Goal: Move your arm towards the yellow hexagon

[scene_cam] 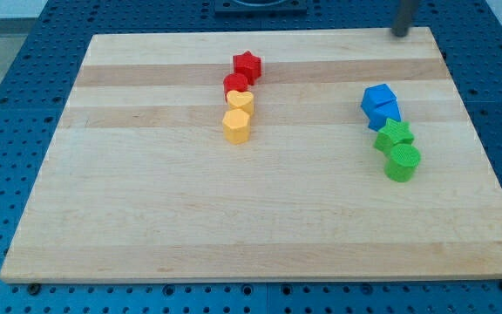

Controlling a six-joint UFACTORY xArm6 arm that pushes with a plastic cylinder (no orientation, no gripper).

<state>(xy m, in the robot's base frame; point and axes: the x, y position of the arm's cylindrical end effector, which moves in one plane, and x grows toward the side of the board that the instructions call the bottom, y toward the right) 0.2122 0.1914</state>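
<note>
- Blue perforated surface (7, 52): surrounds the board on all sides, dotted with a regular grid of holes.
- Tabletop (146, 218): a pale wooden board with lengthwise grain bands, filling most of the view; carries two separate groups of blocks.
- Rod: dark and blurred, entering from the view's top at the right; the tip (400, 34) sits at the board's top edge, well apart from every block. It lies above the blue blocks and far to the view's right of the yellow hexagon. The arm carries no grasping end effector, so no open or closed state can be told.
- Blue blocks (380, 105): two blocks pressed together at the view's right, exact shapes not clear; they head the right-hand column.
- Green star (395, 133): just below the blue blocks, touching them.
- Green cylinder (403, 162): lowest of the right-hand column, touching the green star.
- Yellow hexagon (236, 126): lowest of the centre column, slightly left of the board's middle; touches the yellow heart above it.
- Yellow heart (240, 101): between the yellow hexagon and the red round block.
- Red round block (235, 84): partly hidden behind the yellow heart.
- Red star (247, 65): top of the centre column, touching the red round block.
</note>
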